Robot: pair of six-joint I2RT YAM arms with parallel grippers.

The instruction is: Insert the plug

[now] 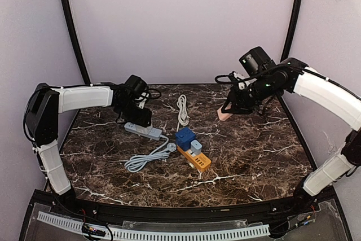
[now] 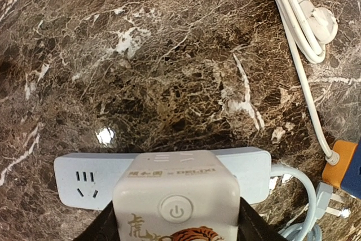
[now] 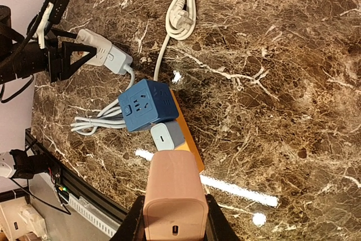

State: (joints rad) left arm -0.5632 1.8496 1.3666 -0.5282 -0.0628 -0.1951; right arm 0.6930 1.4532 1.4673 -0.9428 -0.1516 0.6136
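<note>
1. The left claw (image 1: 140, 117) is clenched on a white cube adapter (image 2: 176, 198) (power button and a tiger print on its face). Its black fingers (image 2: 101, 227) press against both sides of the adapter.
2. That adapter sits on top of a pale-blue power strip (image 2: 79, 180), which lies flat on the left-rear part of the marble bench (image 1: 254, 156). Whether it is fully seated I cannot tell. In the left wrist view one socket of the strip shows uncovered beside the adapter.
3. The right claw (image 1: 230, 109) is grasping a pink adapter (image 3: 174, 193). It holds the adapter above the bench at the right rear, well apart from both strips.
4. At mid-bench an orange power strip (image 1: 198, 162) carries a blue cube socket (image 1: 184, 137) and a small grey adapter (image 1: 196, 147), just beside each other.
5. A coiled white cable (image 1: 182, 111) lies behind the blue cube. A bundled grey cable (image 1: 148, 159) lies left of the orange strip.
</note>
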